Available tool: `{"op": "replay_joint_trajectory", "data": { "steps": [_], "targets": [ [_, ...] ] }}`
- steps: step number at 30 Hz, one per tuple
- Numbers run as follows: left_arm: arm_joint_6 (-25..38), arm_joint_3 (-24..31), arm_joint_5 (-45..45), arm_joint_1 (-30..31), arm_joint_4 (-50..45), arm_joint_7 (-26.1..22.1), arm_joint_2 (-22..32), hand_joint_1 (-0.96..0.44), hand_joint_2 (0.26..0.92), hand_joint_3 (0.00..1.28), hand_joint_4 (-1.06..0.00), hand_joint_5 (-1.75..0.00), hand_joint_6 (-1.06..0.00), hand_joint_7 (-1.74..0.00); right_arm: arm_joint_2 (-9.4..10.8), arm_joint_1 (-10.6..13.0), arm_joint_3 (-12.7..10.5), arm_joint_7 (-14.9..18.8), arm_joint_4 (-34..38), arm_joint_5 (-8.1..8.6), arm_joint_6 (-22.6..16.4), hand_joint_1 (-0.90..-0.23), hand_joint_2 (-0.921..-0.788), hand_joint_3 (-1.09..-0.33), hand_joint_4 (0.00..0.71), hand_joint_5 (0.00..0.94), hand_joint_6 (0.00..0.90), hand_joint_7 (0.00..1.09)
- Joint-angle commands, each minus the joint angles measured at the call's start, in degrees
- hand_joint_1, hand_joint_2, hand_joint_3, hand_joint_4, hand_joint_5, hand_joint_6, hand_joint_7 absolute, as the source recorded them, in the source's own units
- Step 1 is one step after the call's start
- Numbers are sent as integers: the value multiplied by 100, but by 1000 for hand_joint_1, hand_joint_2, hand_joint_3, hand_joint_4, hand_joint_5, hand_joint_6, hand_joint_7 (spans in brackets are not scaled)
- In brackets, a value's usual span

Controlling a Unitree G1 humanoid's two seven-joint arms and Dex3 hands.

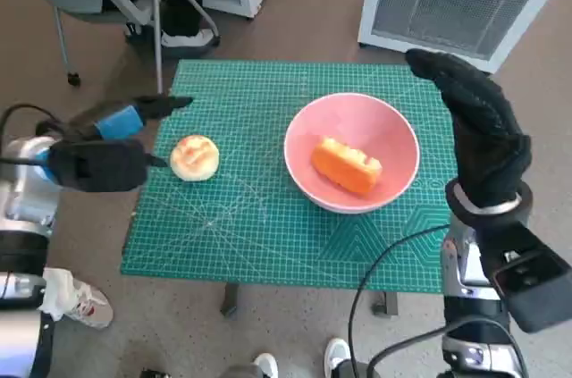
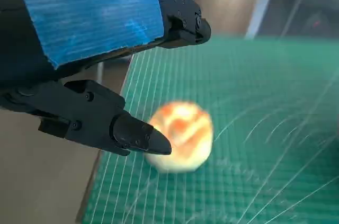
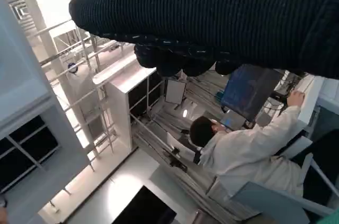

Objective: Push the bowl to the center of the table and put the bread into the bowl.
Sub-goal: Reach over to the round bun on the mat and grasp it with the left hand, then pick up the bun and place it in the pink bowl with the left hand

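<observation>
While left hand [image 1: 107, 150] hovers open beside bun [image 1: 194, 157], close fingers round it gently; bowl [image 1: 393, 128] at 3 o'clock, right hand [image 1: 478, 128] empty, spread.

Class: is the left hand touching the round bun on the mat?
Apart. The head view shows green mat between the left hand and the round bun.

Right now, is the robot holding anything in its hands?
No. The left hand is open beside the bun, not touching it. The right hand is raised, holding nothing.
</observation>
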Motion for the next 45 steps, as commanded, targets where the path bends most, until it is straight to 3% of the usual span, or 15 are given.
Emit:
{"op": "replay_joint_trajectory", "data": {
  "steps": [1,15,18,20,22,25,28,34,45],
  "targets": [
    [24,-238,225,-267,381,184,-214,-234,863,0,-211,-2,-334,-31,-32,-3,17,117,60,84,40,-530,-921,-777,283,2,-1,632],
    [-70,-898,846,-403,1343,1141,-833,-157,872,6,-317,-32,-441,-57,-39,15,15,203,35,117,62,-532,-921,-777,283,2,-1,630],
    [-22,-1059,1021,-404,1496,1428,-937,-121,892,9,-401,-43,-507,-75,-50,35,13,208,2,125,73,-532,-921,-777,283,2,-1,630],
    [-17,-1142,1118,-412,1583,1608,-976,-96,908,14,-511,-70,-579,-103,-55,54,12,207,-35,125,84,-532,-921,-777,283,2,-1,630],
    [-47,-1205,1175,-428,1656,1769,-986,-71,914,29,-628,-155,-655,-164,-60,70,9,205,-68,124,94,-532,-921,-777,283,2,-1,630],
    [-169,-1244,1211,-467,1729,1976,-950,-23,918,111,-601,-976,-586,-817,-69,84,-1,199,-105,121,115,-534,-921,-778,283,1,-1,629],
    [-316,-1214,1159,-501,1741,2123,-896,-7,920,123,-608,-1233,-583,-1014,-76,107,-11,191,-143,109,123,-535,-921,-778,282,1,-1,629],
    [-573,-978,903,-636,1667,2197,-791,1,914,127,-619,-1269,-588,-1168,-74,124,-26,178,-135,86,111,-536,-921,-778,281,0,-1,629],
    [-936,-335,227,-945,928,1853,-674,2,920,120,-616,-1253,-577,-1219,-50,132,-38,107,-155,0,111,-539,-921,-778,280,0,-1,625]
  ]
}}
